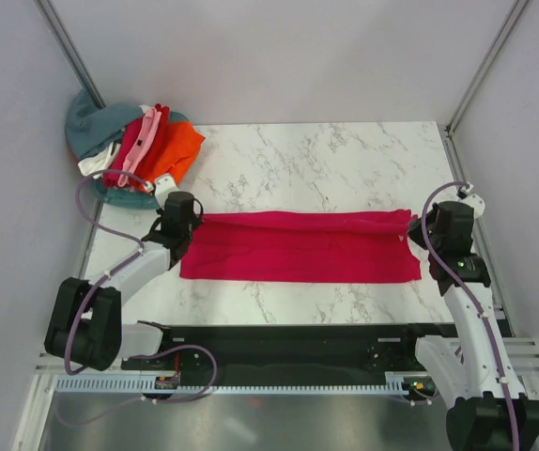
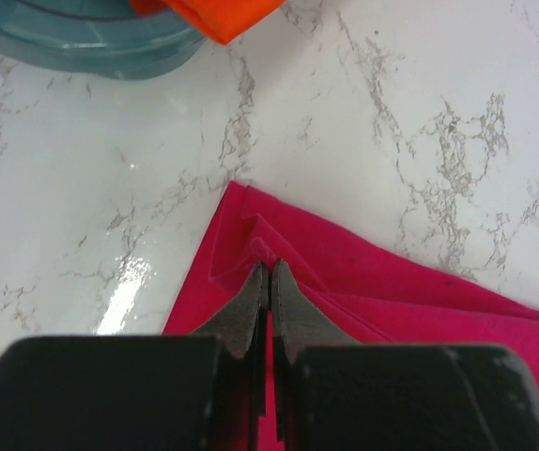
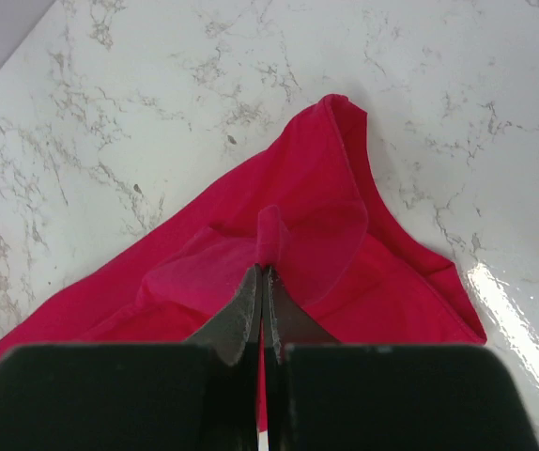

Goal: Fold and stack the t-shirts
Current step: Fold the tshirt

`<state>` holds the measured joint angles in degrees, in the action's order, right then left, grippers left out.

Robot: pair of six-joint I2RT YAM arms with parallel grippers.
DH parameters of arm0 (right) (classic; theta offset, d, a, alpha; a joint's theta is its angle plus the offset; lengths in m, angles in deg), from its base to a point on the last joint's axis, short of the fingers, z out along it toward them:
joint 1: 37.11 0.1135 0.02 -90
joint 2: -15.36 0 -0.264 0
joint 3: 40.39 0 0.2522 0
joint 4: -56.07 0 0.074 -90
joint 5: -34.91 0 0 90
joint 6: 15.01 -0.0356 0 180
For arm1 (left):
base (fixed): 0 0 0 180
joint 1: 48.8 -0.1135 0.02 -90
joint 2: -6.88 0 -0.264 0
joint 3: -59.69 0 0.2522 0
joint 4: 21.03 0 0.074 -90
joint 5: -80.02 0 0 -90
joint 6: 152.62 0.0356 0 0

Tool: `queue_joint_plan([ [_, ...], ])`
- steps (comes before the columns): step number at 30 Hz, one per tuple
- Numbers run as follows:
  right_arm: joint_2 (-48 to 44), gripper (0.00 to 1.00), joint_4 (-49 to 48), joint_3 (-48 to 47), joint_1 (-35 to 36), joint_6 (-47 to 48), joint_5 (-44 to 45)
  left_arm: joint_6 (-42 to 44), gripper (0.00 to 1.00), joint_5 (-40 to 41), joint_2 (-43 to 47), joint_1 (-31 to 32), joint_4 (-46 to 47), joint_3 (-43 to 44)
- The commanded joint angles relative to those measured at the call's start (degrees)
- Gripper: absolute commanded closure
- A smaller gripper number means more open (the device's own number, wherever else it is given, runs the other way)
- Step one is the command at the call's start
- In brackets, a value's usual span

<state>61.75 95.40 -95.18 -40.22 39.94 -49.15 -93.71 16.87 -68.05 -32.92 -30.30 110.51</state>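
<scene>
A crimson-magenta t-shirt point(image 1: 302, 247) lies folded into a long band across the marble table. My left gripper point(image 1: 192, 222) is shut on the band's far left corner; the left wrist view shows the cloth point(image 2: 345, 282) pinched between the closed tips point(image 2: 269, 268). My right gripper point(image 1: 418, 228) is shut on the far right corner; the right wrist view shows a small fold of the shirt point(image 3: 316, 216) standing up from the closed tips point(image 3: 267, 271). Orange point(image 1: 177, 147), red, pink, white and teal-grey point(image 1: 91, 122) shirts lie heaped at the far left.
The heap sits in a teal round basket point(image 1: 124, 195), whose rim shows in the left wrist view point(image 2: 82, 52) with orange cloth point(image 2: 218, 14) hanging over it. Grey walls close in the left, right and back. A black rail runs along the near edge point(image 1: 288, 343).
</scene>
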Motion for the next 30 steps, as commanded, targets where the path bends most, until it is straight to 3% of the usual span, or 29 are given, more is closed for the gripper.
queue_joint_plan([
  [1,-4.5,1.00,-0.2,4.4,-0.1,-5.1,2.8,-3.9,0.98,1.8,3.2,0.2,0.6,-2.6],
  [4,-9.2,0.95,0.4,8.3,-0.1,-8.4,3.8,-5.3,0.91,1.5,5.0,0.1,-0.7,-4.2],
  [5,-10.5,0.83,1.2,9.2,-0.1,-9.2,4.5,-6.3,0.86,1.5,5.5,0.1,-1.8,-4.6],
  [6,-13.6,0.71,1.9,10.1,-0.1,-10.3,5.1,-7.1,0.66,2.0,6.1,0.1,-2.6,-5.7],
  [7,-15.3,0.61,3.0,11.7,-0.1,-11.8,5.9,-8.3,0.55,2.6,7.9,0.1,-3.3,-6.2],
  [8,-17.3,0.45,3.4,12.5,-0.1,-12.5,6.5,-10.1,0.47,3.0,8.8,0.2,-4.2,-6.9],
  [10,-23.0,0.38,4.1,13.8,-0.1,-13.1,8.6,-10.8,0.44,3.2,11.4,0.1,-4.2,-9.0],
  [13,-27.3,0.35,3.5,14.1,-0.1,-12.5,9.7,-10.7,0.44,2.6,15.9,0.2,-4.2,-10.3],
  [17,-22.3,0.37,-0.2,12.9,-0.1,-8.0,5.0,-8.7,0.44,0.4,17.5,0.1,-4.2,-8.6],
  [23,-0.7,0.42,-7.0,7.2,0.4,-1.2,-9.1,-7.2,0.48,-10.0,11.5,0.3,-9.1,-0.9],
  [27,15.2,0.47,-8.0,1.7,2.7,2.4,-11.3,-6.7,0.51,-22.5,7.5,1.3,-9.6,4.5],
  [30,21.6,0.55,-9.2,-2.2,7.5,3.6,-10.1,-5.8,0.53,-28.3,3.7,3.5,-9.9,8.4],
])
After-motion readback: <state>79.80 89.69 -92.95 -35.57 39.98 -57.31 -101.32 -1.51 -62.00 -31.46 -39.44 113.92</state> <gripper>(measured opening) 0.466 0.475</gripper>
